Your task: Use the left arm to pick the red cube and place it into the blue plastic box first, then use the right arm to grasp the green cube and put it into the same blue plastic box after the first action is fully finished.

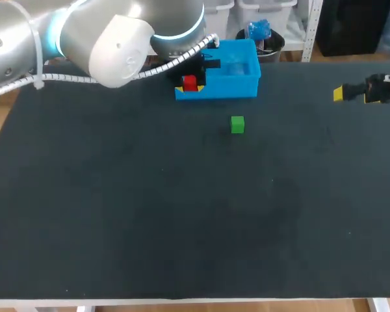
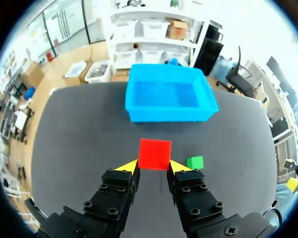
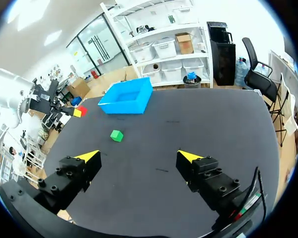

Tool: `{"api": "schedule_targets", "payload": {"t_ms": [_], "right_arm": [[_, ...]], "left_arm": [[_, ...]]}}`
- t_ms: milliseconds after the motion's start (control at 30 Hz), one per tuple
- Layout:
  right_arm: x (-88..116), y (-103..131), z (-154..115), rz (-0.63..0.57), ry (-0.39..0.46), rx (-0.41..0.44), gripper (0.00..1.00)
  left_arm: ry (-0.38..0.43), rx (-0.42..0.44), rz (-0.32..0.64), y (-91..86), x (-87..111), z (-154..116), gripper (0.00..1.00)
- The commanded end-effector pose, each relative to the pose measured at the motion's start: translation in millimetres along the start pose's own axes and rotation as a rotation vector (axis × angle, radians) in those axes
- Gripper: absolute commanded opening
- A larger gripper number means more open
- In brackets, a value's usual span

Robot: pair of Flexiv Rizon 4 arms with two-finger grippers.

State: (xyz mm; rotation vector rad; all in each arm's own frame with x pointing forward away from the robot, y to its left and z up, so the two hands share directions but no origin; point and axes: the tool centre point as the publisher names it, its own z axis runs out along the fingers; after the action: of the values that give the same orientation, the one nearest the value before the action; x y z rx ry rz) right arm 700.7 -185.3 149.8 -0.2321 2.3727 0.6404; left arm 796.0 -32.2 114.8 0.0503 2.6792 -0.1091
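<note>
Sitting on the table in front of the blue plastic box (image 2: 169, 114), green cube (image 1: 237, 124) untouched. Right gripper (image 3: 139, 156) well off to the box's side, fingers wide apart, empty. Left gripper (image 2: 154, 166) clamped on red cube (image 2: 155, 154), just short of the box's front wall, not released. First placement looks about half done; second not begun.

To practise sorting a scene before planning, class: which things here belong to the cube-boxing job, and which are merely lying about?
Belong to the job:
red cube, gripped by the left end effector
blue plastic box
green cube
right end effector, open

Not part of it:
black table, merely the surface beneath
</note>
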Motion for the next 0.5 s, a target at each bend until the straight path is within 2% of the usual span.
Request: {"api": "schedule_targets", "payload": {"t_ms": [33,167,500], "right_arm": [[0.2,-0.4,-0.2,-0.001,0.0,-0.002,1.0],[0.2,-0.4,-0.2,-0.001,0.0,-0.002,1.0],[0.2,-0.4,-0.2,-0.001,0.0,-0.002,1.0]], "left_arm": [[-0.023,0.021,0.011,7.0,1.1,-1.2,0.0],[-0.05,0.021,0.041,10.3,-5.9,-0.9,0.0],[-0.152,0.101,0.131,15.3,-29.1,-7.8,0.0]]}}
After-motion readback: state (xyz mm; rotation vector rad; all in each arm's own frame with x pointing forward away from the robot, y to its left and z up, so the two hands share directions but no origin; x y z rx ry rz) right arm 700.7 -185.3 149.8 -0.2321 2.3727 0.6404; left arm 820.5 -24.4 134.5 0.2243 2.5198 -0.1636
